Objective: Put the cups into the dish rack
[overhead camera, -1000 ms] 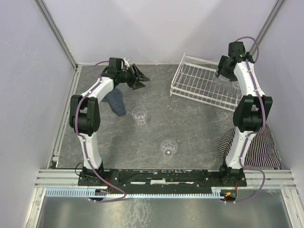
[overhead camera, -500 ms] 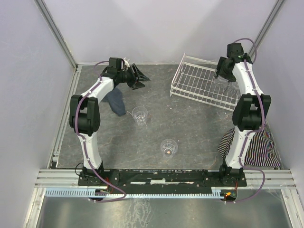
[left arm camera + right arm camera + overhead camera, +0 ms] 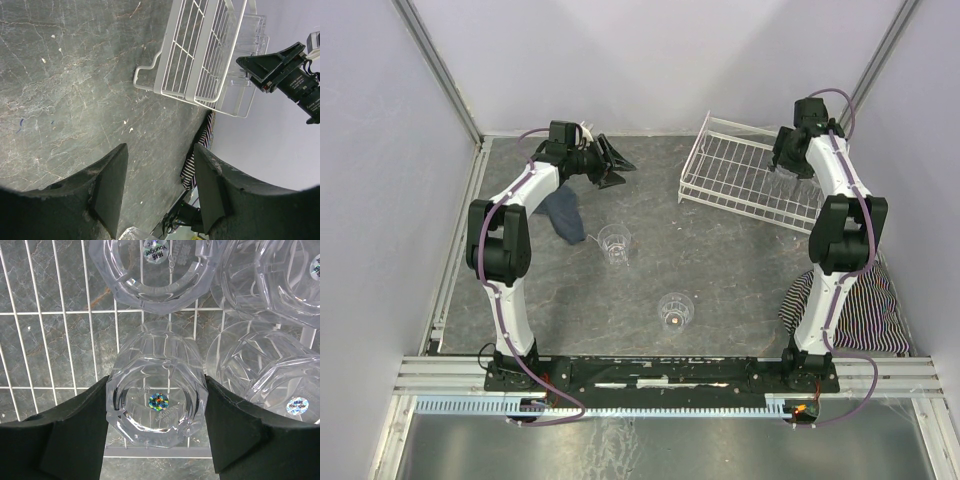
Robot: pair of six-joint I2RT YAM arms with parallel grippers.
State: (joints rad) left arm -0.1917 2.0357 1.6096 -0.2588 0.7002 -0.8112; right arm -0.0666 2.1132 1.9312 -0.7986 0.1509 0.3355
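The white wire dish rack (image 3: 740, 175) stands at the far right. My right gripper (image 3: 788, 160) hangs over its right end, shut on a clear faceted cup (image 3: 157, 400) held base up, both fingers against its sides. Three more cups (image 3: 155, 270) (image 3: 285, 275) (image 3: 270, 370) sit upside down in the rack (image 3: 50, 312) beside it. Two cups stand upright on the table, one mid-left (image 3: 614, 243) and one nearer the front (image 3: 675, 311). My left gripper (image 3: 620, 165) is open left of the rack, nothing between its fingers (image 3: 112, 180).
A dark blue cloth (image 3: 563, 213) lies on the table under the left arm. A striped cloth (image 3: 865, 310) is bunched by the right arm's base. Walls close in the table at the back and both sides.
My right gripper has come down a little over the rack, the cup still in it. The left arm has not moved.
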